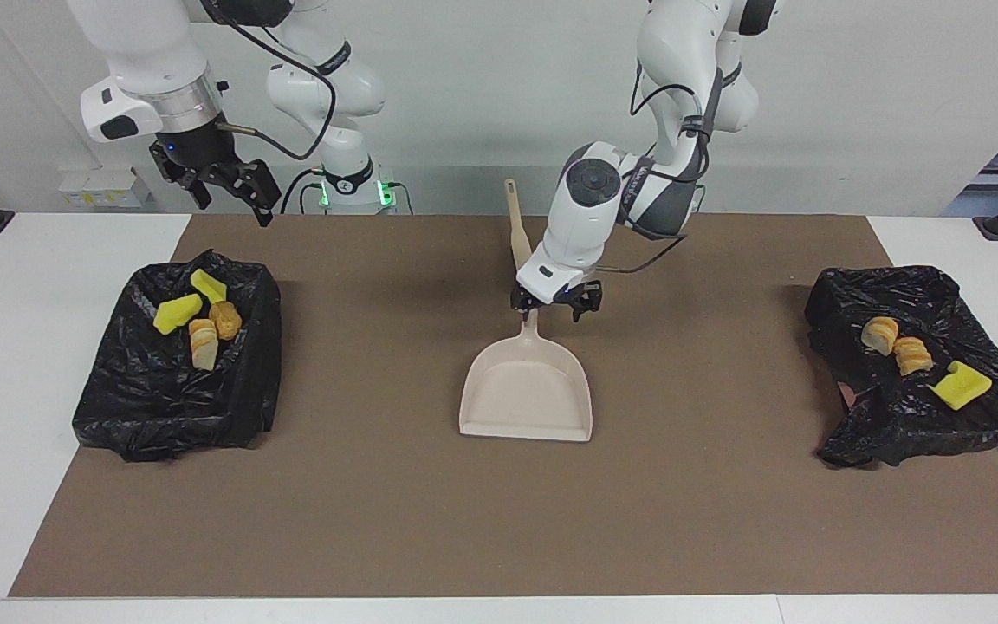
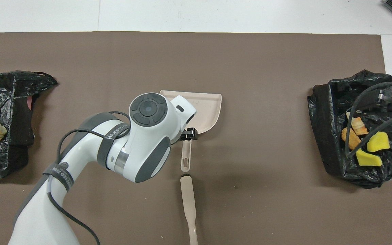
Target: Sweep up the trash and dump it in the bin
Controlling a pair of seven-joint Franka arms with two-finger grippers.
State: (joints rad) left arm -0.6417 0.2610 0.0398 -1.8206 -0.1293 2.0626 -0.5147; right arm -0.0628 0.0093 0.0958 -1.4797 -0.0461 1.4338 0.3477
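Left gripper [image 1: 556, 303] at the dustpan [image 1: 527, 392] handle; trash already binned.
"WANAKED" is printed on the left arm's strap. Its fingers are open, not gripping the handle. Nearer the robots lies the brush [image 1: 515, 224]. The trash [image 1: 197, 318] sits in black-lined bins [image 1: 171, 407] at both table ends; the right gripper [image 1: 226, 192] hangs open over its bin.

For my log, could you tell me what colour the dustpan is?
The dustpan is pale beige, clearest in the facing view.
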